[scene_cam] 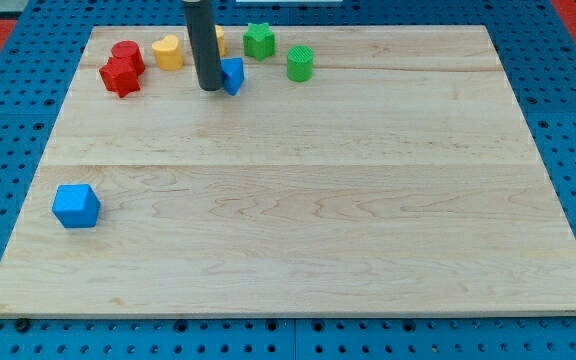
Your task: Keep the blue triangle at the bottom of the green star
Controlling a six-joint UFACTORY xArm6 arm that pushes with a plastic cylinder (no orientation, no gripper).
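Observation:
The blue triangle [233, 75] lies near the view's top, below and to the left of the green star [259, 40]. A gap of bare board separates them. My tip [209, 88] rests on the board right against the triangle's left side; the dark rod rises from it and covers part of the triangle.
A green cylinder [300, 63] stands right of the star. A yellow block [216, 40] sits half hidden behind the rod, another yellow block [168, 52] to its left. Two red blocks [121, 68] sit at the top left. A blue cube [76, 205] lies at the left edge.

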